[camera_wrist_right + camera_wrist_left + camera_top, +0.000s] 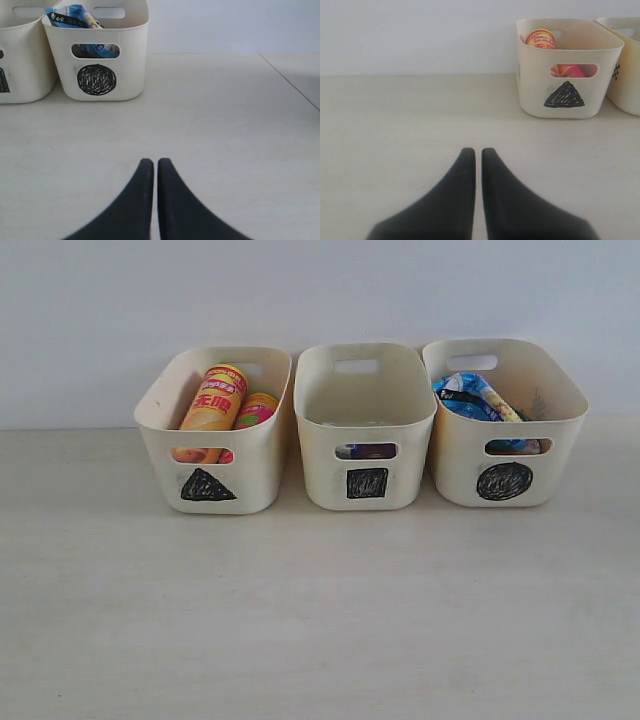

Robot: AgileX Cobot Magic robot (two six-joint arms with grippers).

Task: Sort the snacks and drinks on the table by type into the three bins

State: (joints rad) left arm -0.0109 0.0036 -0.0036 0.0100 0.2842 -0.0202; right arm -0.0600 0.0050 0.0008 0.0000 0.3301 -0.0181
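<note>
Now | rounded cream bins (322,430) | cylindrical tubes (214,402) in triangle bin (258,455) | left fingers (452,200), right fingers (127,207) pressed together

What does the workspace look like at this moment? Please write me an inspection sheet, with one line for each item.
Surface: table is pale, with no loose item seen in front of the bins.
Job's things: triangle bin holds a yellow tube and a pink tube, both leaning; square bin shows only a dark pack through its slot; circle bin holds a blue-white packet, and what lies under it is unclear.
Clutter: nothing seen.
Grippers: left gripper and right gripper are both shut and empty, over bare table.
Cables: nothing seen.
Surroundings: plain pale wall behind the bins.
</note>
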